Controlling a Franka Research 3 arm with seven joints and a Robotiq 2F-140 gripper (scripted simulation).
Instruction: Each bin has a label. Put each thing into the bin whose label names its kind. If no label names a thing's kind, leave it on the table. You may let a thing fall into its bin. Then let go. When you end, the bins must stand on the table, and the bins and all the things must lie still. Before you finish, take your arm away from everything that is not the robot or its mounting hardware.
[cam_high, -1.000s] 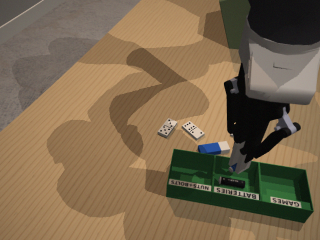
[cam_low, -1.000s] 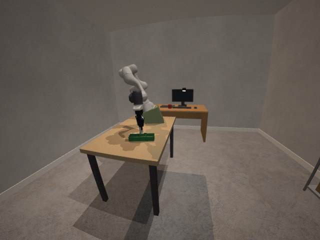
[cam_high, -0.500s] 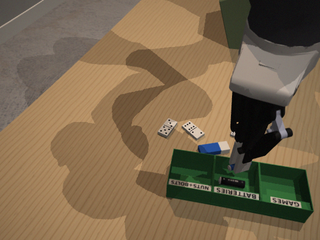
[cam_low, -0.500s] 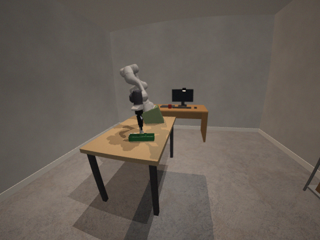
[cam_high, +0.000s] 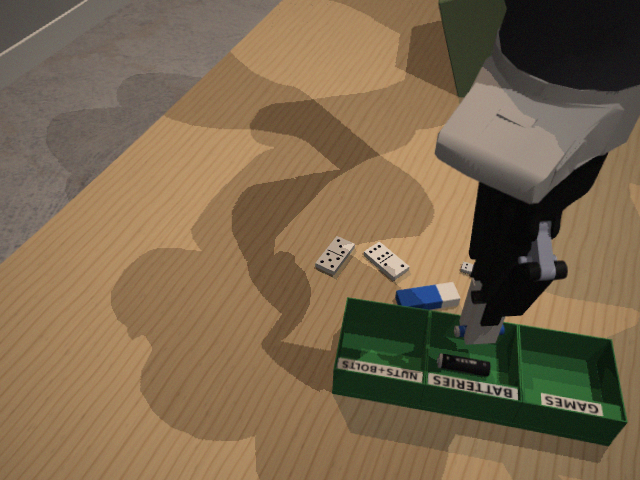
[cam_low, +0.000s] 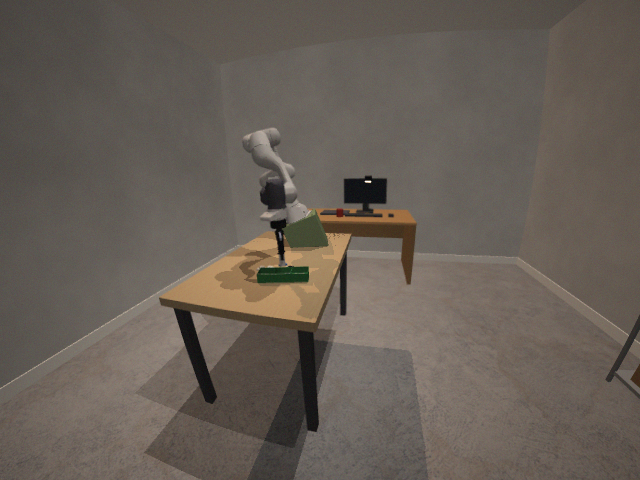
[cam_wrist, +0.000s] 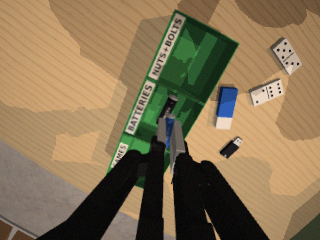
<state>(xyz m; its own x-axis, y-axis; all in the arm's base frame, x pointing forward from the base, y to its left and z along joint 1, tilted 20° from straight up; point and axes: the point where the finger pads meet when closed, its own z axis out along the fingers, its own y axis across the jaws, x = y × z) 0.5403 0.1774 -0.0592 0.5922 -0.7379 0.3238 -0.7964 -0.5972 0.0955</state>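
- Pinched in the claw (cam_high: 481, 335) (cam_low: 282, 264) (cam_wrist: 171, 131), seen from above, is a blue battery (cam_high: 502, 329) (cam_wrist: 169, 132) — the fingertips stand close together on its sides, with its ends poking out, over the middle bin of the green bins (cam_high: 473, 408) (cam_low: 283, 275) (cam_wrist: 189, 96).
- A black battery (cam_high: 464, 364) (cam_wrist: 169, 107) lies in that middle bin, just beside the claw.
- Outside the bins, near the rim, lies a blue and white eraser (cam_high: 427, 296) (cam_wrist: 226, 107); beyond it are two dominoes, one (cam_high: 335, 256) (cam_wrist: 286, 56) with its neighbour (cam_high: 386, 260) (cam_wrist: 267, 92) near it, not touching.
- A USB stick (cam_high: 466, 267) (cam_wrist: 231, 147) is mostly hidden behind the claw.
- Labels read, upside down, NUTS+BOLTS, BATTERIES and GAMES.
- From outside, the arm (cam_low: 268, 157) reaches down to the bins on the wooden table (cam_low: 227, 290); the claw's grip is too small to make out here.
- A green slanted block (cam_low: 306, 230) (cam_high: 473, 46) stands behind the claw, and farther back is a desk (cam_low: 385, 219) with a monitor (cam_low: 364, 191) and a red mug (cam_low: 339, 212).
- Looking down past the fingers, the blue battery sits between them — the black one partly covered by a fingertip.
- BATTERIES and NUTS+BOLTS are readable; GAMES is partly blocked by the claw.
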